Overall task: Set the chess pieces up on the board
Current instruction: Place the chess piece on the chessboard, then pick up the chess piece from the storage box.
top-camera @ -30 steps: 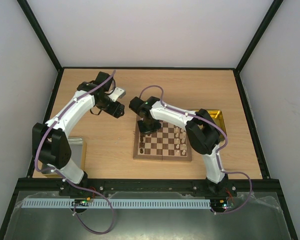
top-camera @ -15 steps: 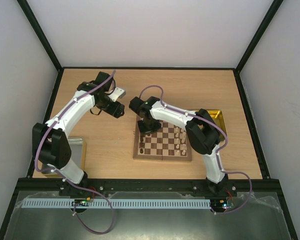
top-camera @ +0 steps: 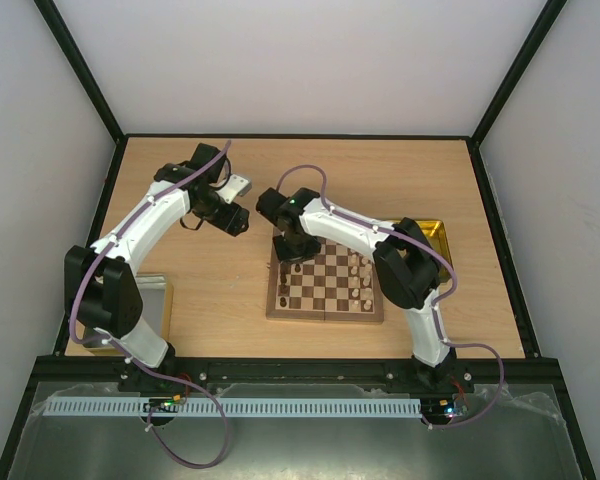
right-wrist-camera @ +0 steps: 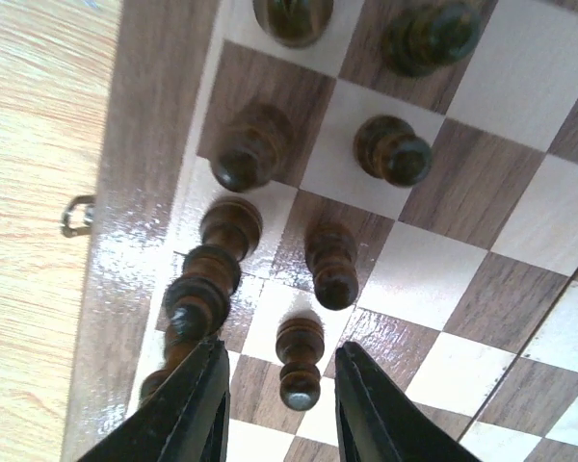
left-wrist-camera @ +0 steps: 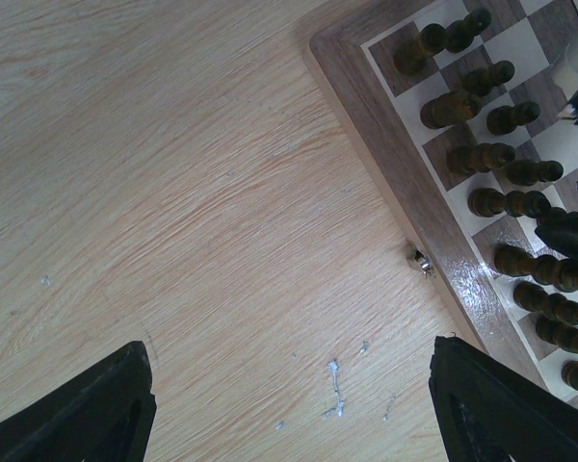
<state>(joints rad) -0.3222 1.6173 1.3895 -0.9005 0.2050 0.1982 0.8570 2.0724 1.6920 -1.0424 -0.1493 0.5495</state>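
Observation:
The board (top-camera: 325, 316) lies mid-table, with dark chess pieces (left-wrist-camera: 501, 154) in two rows along its left side and pale ones (top-camera: 360, 275) on its right. My right gripper (right-wrist-camera: 279, 351) hangs over the board's left rows. It is open, with a gap on each side of a dark pawn (right-wrist-camera: 300, 361) that stands upright on a light square between the fingers. Other dark pieces (right-wrist-camera: 217, 265) stand close to its left finger. My left gripper (left-wrist-camera: 289, 385) is wide open and empty above bare tabletop, just left of the board's border (left-wrist-camera: 385, 144).
A shiny yellow tray (top-camera: 435, 235) sits right of the board, partly behind the right arm. A grey tray (top-camera: 155, 300) lies by the left arm's base. A small metal clasp (left-wrist-camera: 420, 260) sticks out of the board's left edge.
My right gripper's jaws have spread apart and let go of the dark pawn, which stays standing on its square. The left arm has not moved.

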